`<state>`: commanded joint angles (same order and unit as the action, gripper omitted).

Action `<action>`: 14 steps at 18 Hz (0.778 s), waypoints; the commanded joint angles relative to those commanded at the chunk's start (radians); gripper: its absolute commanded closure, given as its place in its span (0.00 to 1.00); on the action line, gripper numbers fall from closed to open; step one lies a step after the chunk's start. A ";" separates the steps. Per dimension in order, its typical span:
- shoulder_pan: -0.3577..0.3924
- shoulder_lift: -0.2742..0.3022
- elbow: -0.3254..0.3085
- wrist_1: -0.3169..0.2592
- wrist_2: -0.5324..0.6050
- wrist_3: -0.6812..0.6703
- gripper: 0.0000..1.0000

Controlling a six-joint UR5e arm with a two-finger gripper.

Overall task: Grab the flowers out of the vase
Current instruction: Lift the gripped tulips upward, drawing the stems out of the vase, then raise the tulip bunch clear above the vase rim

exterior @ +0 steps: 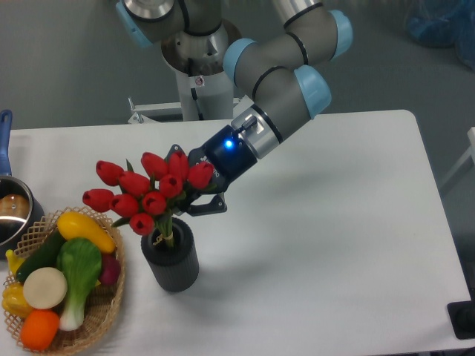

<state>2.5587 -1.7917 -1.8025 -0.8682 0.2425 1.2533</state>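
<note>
The flowers (145,193), a bunch of red tulip buds with green leaves, hang tilted to the left just above the vase (171,260). Only the lower stems still reach into the vase's round mouth. The vase is a short dark ribbed cylinder standing upright on the white table. My gripper (194,202) comes in from the upper right and is shut on the flowers just below the buds. Its fingertips are mostly hidden behind the blooms.
A wicker basket (104,311) of vegetables sits at the front left, close to the vase. A steel pot (13,211) with a blue handle stands at the left edge. The arm's base column (200,74) rises behind the table.
</note>
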 joint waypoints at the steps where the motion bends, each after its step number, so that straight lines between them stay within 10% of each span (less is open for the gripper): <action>1: -0.002 0.006 0.000 0.000 -0.005 -0.002 0.73; 14: 0.024 0.117 0.054 -0.003 -0.025 -0.236 0.73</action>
<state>2.5832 -1.6752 -1.7487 -0.8713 0.2178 1.0171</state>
